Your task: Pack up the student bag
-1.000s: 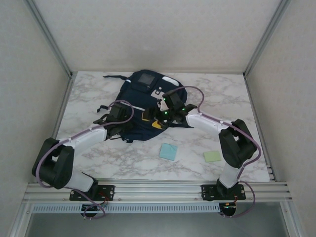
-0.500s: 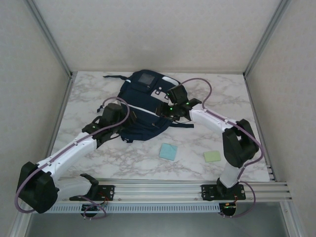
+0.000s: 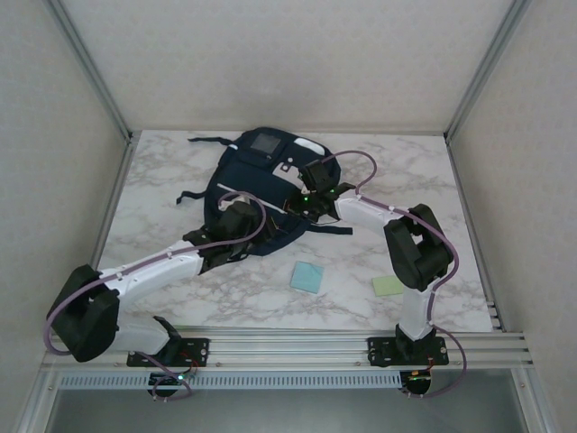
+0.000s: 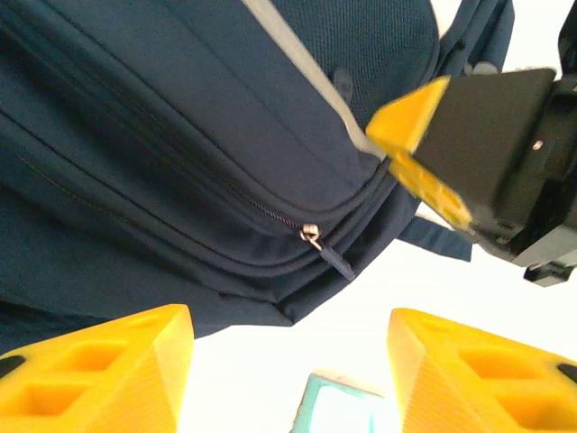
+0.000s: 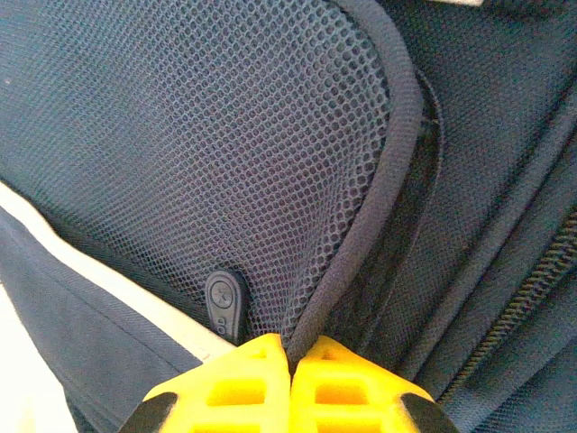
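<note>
Fingertips (image 5: pixel 252 379) of the right gripper (image 5: pixel 290 354) are pressed together at the bound hem of a mesh pocket (image 5: pixel 225 162) on the student bag (image 3: pixel 245 176); whether fabric is nipped cannot be told. The left gripper (image 4: pixel 288 361) hangs spread and empty over the bag's zipper pull (image 4: pixel 313 236). From above, the bag lies toward the far side of the marble table (image 3: pixel 415 171), with a teal pad (image 3: pixel 308 277) and a green pad (image 3: pixel 389 286) nearer the arms.

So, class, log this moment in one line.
left hand: open near zipper pull | right hand: shut at mesh pocket rim | student bag: flat
</note>
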Motion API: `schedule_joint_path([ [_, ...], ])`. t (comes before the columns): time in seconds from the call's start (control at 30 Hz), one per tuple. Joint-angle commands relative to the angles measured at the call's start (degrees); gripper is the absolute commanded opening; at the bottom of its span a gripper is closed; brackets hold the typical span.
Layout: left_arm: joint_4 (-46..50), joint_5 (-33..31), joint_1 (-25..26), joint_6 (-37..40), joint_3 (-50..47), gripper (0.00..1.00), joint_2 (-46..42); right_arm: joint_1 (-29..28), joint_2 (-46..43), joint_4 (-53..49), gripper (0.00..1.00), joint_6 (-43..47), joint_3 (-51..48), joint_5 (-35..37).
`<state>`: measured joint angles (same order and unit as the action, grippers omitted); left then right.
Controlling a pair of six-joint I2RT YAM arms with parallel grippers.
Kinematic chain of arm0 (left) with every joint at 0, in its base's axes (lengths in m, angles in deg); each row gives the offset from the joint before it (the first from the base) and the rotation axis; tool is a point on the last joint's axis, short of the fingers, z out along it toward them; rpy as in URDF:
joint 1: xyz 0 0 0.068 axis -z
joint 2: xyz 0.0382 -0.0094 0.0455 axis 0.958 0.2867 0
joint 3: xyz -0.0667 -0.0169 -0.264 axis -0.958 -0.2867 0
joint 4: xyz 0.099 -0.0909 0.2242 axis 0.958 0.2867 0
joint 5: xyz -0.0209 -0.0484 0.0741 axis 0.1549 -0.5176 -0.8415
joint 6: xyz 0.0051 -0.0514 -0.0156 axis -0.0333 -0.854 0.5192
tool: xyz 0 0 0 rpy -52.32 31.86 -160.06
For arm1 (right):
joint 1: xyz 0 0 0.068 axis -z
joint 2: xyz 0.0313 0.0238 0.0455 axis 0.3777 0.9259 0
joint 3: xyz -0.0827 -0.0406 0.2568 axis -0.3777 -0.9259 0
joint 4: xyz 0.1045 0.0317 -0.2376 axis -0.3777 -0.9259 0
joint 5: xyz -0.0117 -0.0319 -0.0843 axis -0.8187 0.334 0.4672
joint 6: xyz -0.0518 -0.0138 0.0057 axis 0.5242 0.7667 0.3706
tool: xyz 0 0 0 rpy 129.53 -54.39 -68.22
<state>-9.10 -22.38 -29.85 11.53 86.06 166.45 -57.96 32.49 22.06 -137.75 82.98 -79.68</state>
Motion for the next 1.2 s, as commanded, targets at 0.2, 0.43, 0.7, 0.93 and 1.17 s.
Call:
schedule_joint_path([
  [0.2,-2.8,-1.5,2.1,-7.0,3.9,0.6,5.2,-1.0,-1.3,11.9,0.0,-8.5,2.7,-2.5],
  [0.43,-4.1,-3.8,2.3,-9.9,7.3,0.47,11.6,-1.8,-1.0,16.5,0.0,-12.6,0.6,-2.4],
  [0.7,-1.7,-8.2,1.9,-10.3,11.0,0.32,18.9,-1.9,-2.0,18.1,0.0,-13.5,-1.0,-3.1],
  [0.93,1.7,-9.4,1.3,-6.7,10.9,0.0,16.6,-1.2,-3.2,16.8,0.0,-11.2,-2.8,-1.7],
  [1.17,10.6,-0.3,-1.5,2.7,5.7,0.0,8.5,1.1,-5.8,10.4,0.0,-1.9,-4.1,2.2],
])
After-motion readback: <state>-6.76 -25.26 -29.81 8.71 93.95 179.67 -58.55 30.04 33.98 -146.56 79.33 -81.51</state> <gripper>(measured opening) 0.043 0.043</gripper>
